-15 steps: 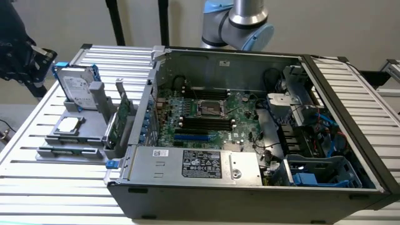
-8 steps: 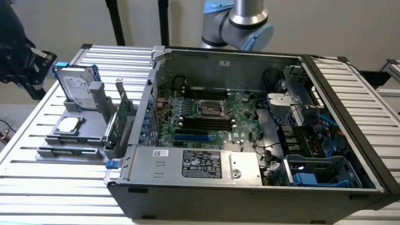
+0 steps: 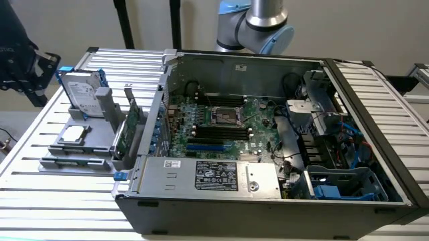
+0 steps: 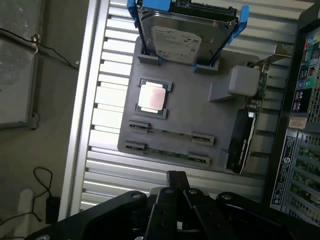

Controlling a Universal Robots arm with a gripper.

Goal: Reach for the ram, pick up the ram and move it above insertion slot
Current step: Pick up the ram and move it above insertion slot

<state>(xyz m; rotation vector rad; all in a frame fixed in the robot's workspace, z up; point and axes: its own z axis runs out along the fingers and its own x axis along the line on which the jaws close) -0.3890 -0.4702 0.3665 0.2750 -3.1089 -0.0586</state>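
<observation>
Slatted aluminium table (image 3: 40, 201), plain wall behind.

Exterior view:
- Open dark-grey computer case (image 3: 268, 216) lies on its side, so the green motherboard (image 3: 201, 113) and its black memory slots (image 3: 221, 131) face up for top-down access.
- Grey plastic fixture tray (image 3: 97, 143) sits just beside the case, on the exterior view's left. It holds each part in a fixed pose.
- The ram (image 3: 74, 161), a thin green stick, stands on edge in end clips at the tray's near side. Probably held that way so its top edge is free for a pinch.
- Silver-and-blue robot arm (image 3: 258, 22) rises behind the case.

Wrist view:
- Tray seen from above. It carries the silver hard drive in a blue bracket (image 4: 182, 37), the square silver processor (image 4: 151, 97) and the taller green expansion card with a metal bracket (image 4: 247, 130).
- The ram (image 4: 167, 151) sits in its clips, well apart from the slots.
- Black gripper (image 4: 176, 176) hovers near the tray's ram edge. Fingers look pressed together, gripping nothing and touching nothing. Ram not yet picked.
</observation>
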